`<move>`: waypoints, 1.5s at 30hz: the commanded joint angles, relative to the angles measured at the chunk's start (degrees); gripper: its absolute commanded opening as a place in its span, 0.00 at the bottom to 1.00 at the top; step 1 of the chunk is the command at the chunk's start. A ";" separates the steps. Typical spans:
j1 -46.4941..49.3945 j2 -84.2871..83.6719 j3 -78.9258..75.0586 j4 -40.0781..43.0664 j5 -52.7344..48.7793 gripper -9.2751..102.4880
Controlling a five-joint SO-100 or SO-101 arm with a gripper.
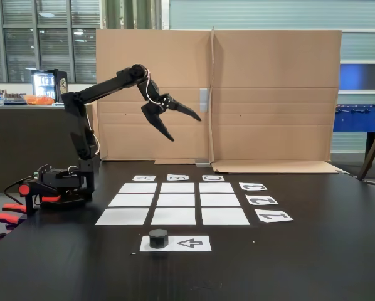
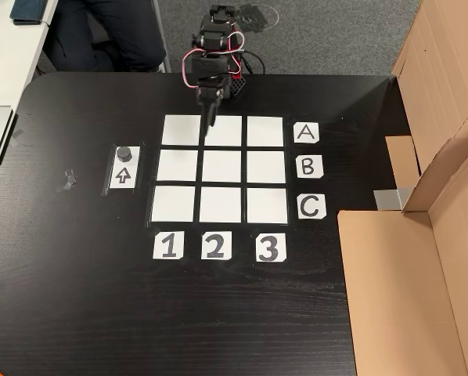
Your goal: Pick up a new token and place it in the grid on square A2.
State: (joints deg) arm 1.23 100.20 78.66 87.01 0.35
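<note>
In the fixed view the gripper (image 1: 186, 128) hangs high in the air in front of a cardboard screen (image 1: 272, 94), well above the dark counter (image 1: 313, 263). Its two fingers are spread wide apart, one reaching toward the right, the other slanting down, and nothing lies between them. The token (image 1: 158, 237) stands flat on its round base on the left end of the arrow sheet (image 1: 190, 243), just in front of the grid (image 1: 175, 204); being round, it has no long axis along the counter. The printed arrow points left at the token. All nine cells are bare.

In the other view, looking down from above, the gripper (image 2: 210, 117) hovers over the top edge of the grid (image 2: 222, 168), about where the seam between the first two columns meets row A, its tip pointing down the picture. How far it is open cannot be told from this angle. Square A2 (image 2: 225, 131) is bare, partly overlapped by the arm. The token (image 2: 124, 152) sits on the upper end of the arrow sheet (image 2: 124, 176), left of the grid and well apart from the gripper, with the arrow pointing up at it
</note>
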 commanded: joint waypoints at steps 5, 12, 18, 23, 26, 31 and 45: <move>5.89 -2.72 -3.96 3.87 -0.35 0.47; 13.45 -8.26 -8.09 5.89 -2.20 0.47; 19.69 -14.68 -11.78 7.91 -4.66 0.47; 23.82 -20.74 -13.45 8.00 -5.62 0.47; 26.02 -22.50 -14.15 8.09 -6.24 0.47; 29.71 -26.19 -15.73 8.17 -7.65 0.47; 36.21 -34.01 -20.48 8.17 -11.78 0.47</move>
State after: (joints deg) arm 35.86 66.18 60.56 95.19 -10.46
